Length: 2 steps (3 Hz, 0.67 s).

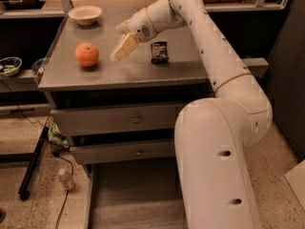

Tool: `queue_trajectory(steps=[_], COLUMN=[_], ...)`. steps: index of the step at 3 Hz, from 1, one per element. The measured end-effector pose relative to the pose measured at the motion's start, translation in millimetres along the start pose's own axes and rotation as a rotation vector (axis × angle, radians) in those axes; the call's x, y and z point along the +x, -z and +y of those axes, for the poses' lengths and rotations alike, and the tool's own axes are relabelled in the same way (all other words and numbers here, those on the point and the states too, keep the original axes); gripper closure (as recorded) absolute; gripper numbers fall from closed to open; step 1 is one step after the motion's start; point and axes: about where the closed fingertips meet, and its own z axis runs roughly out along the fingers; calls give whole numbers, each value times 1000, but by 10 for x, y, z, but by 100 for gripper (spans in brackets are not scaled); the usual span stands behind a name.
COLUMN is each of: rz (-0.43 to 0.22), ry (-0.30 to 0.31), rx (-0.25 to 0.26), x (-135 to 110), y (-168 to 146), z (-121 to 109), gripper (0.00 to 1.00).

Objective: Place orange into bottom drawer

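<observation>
The orange (pixel 86 54) sits on the grey cabinet top (pixel 143 70), left of centre. My gripper (pixel 120 52) hangs over the top just right of the orange, a short gap away, its pale fingers pointing down and left, holding nothing. The bottom drawer (pixel 133 199) is pulled out at floor level below the cabinet, its pale floor showing; my arm covers its right part.
A white bowl (pixel 85 14) stands at the back left of the top. A small dark packet (pixel 159 51) lies right of the gripper. Two upper drawers with round knobs (pixel 137 119) are closed. A bottle (pixel 66 179) and cables lie on the floor at left.
</observation>
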Motion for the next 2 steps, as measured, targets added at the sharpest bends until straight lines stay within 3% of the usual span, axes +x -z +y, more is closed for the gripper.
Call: queue_trajectory(steps=[2], rz=[-59], ry=[-29], rx=[-15], x=[70], y=[-187], z=[-56], gripper=[0])
